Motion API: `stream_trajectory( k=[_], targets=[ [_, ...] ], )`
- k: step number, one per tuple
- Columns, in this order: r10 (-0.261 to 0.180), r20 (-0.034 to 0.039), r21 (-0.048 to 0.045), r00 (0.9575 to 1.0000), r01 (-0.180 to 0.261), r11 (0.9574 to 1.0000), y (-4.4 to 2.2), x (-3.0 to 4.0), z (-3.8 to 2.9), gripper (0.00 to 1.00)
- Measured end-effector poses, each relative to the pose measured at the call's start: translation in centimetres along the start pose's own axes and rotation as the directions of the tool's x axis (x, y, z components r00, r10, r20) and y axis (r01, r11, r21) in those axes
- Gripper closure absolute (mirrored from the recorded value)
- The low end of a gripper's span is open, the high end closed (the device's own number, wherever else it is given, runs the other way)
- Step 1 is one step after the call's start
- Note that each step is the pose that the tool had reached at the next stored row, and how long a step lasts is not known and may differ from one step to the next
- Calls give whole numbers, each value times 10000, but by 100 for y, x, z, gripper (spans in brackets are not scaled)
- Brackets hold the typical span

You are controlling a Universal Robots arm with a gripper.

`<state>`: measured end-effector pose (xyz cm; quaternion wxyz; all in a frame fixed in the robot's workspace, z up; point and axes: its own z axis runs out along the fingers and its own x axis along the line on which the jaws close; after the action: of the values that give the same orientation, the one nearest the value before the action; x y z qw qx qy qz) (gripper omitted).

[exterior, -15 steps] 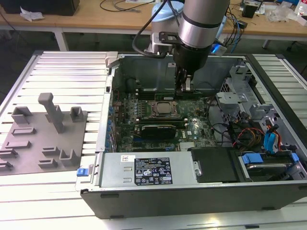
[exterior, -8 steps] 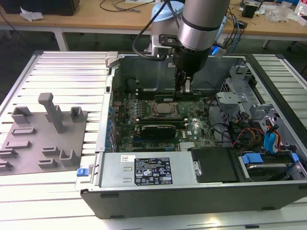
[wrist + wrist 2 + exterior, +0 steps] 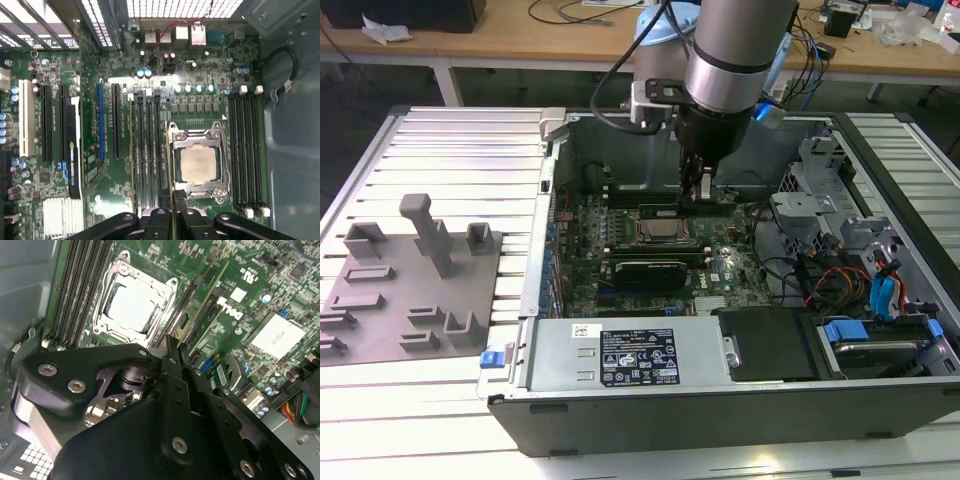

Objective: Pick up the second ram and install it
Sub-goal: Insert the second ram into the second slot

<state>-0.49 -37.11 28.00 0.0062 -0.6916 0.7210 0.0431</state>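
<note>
At the near edge of the open computer case (image 3: 720,400) sits the power supply (image 3: 630,358); beyond it lies the motherboard (image 3: 720,270), with the processor socket (image 3: 660,232) at its centre.

The pincer (image 3: 697,190) hangs above the board by the near side of the socket. Its fingers (image 3: 172,365) are closed narrow on the second ram (image 3: 170,160), which stands on edge between them, its lower edge still clear of the memory slot (image 3: 161,150) beside the socket. The stick is not yet seated.

Hazards from this position:
- If the stick is tilted or offset from the slot, downward pressure may bend it or damage the slot contacts.
- If the end latches (image 3: 156,93) are not open, the stick will not seat.
- If the grip slips, the stick may fall onto the socket.
- Cables (image 3: 840,280) on the exterior view's right lie well apart; keep the arm away from them.

On the table, at the exterior view's left, the grey fixture (image 3: 410,280) stands apart.
</note>
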Motion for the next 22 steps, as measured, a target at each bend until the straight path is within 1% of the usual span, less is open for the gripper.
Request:
stream_trajectory(
  k=[2,3,5,15,22],
  targets=[
    [1,1,0,10000,-1,10000,105,6,13,86],
    [0,0,1,10000,0,10000,137,8,17,86],
    [0,3,1,10000,0,10000,164,9,27,86],
    [-1,1,0,10000,1,10000,187,15,100,86],
    [-1,1,1,10000,1,10000,187,19,146,86]
  ],
)
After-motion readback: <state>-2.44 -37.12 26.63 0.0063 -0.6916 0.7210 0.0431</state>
